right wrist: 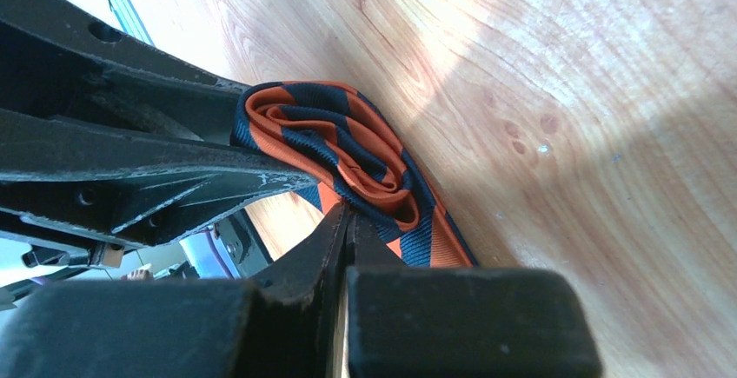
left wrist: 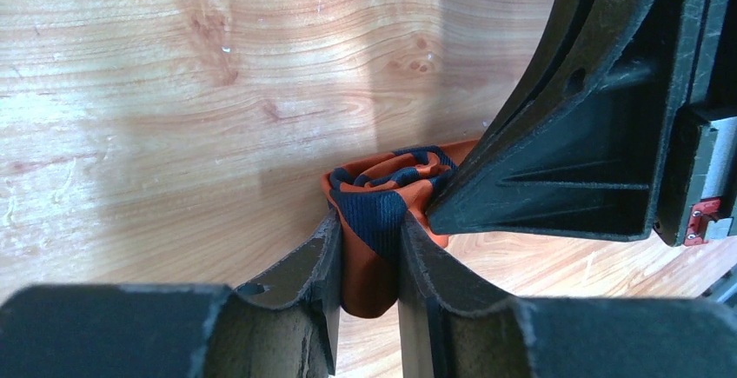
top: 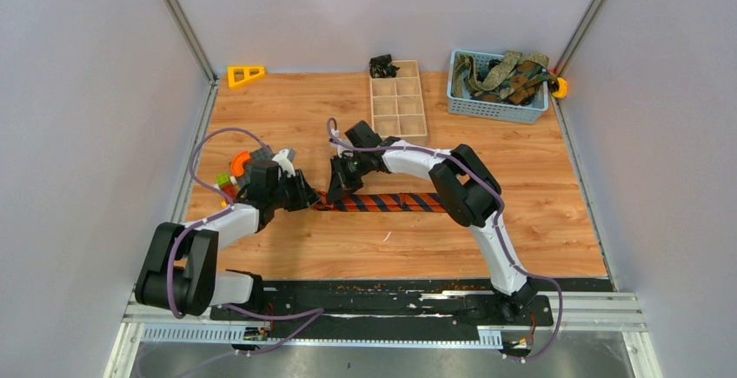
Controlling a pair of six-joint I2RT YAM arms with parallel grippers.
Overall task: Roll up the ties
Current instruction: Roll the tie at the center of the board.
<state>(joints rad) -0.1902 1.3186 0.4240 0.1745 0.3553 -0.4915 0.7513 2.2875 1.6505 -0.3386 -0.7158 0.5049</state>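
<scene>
An orange and navy striped tie [top: 391, 202] lies flat across the middle of the wooden table, its left end wound into a small roll [top: 323, 200]. My left gripper [top: 308, 197] is shut on that roll from the left; in the left wrist view the roll [left wrist: 374, 213] is squeezed between the left gripper [left wrist: 369, 243] jaws. My right gripper [top: 335, 189] comes in from the right and is shut at the roll's edge [right wrist: 348, 148], jaws pressed together at the right gripper tips [right wrist: 349, 217]. More olive-green and brown ties [top: 508, 74] are heaped in a basket.
A blue basket [top: 497, 107] stands at the back right. A wooden compartment box [top: 398, 104] stands at the back centre, a dark bundle [top: 382, 66] at its far-left corner. A yellow triangle [top: 246, 74] lies at the back left.
</scene>
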